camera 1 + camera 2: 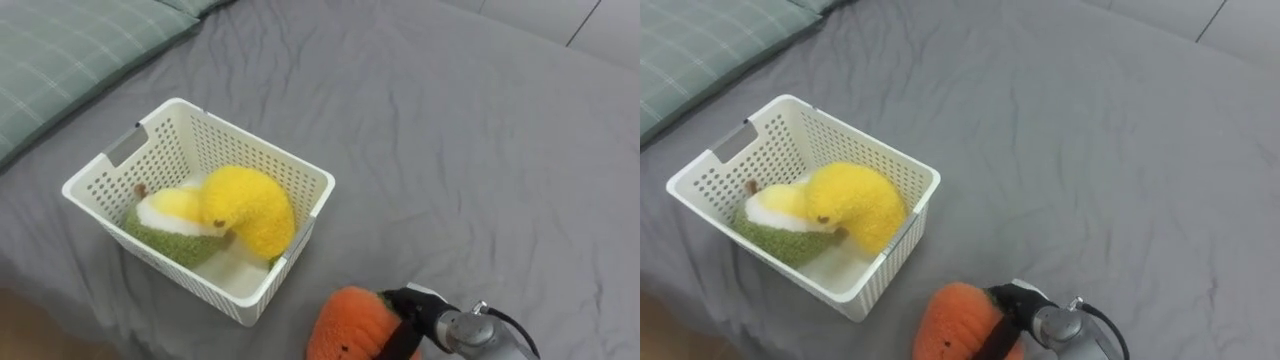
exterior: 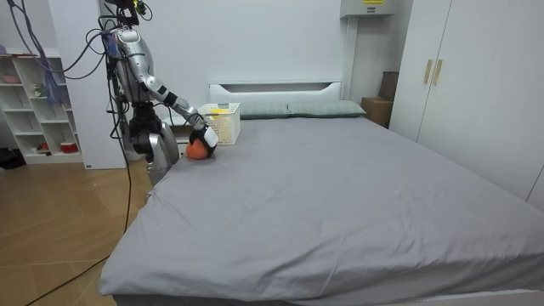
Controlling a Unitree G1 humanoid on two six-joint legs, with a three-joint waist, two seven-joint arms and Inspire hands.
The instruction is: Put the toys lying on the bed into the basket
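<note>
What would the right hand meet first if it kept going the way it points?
The right hand, curled round the orange plush toy, points mostly down; the toy and the bed under it look first in line, though depth is unclear.

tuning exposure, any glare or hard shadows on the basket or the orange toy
Left eye view: no glare, soft shade in the white perforated plastic basket under the yellow plush toy; room view: even light on the round orange plush toy.

R hand curled on orange plush, near white basket w/ yellow plush & green plush inside.
</note>
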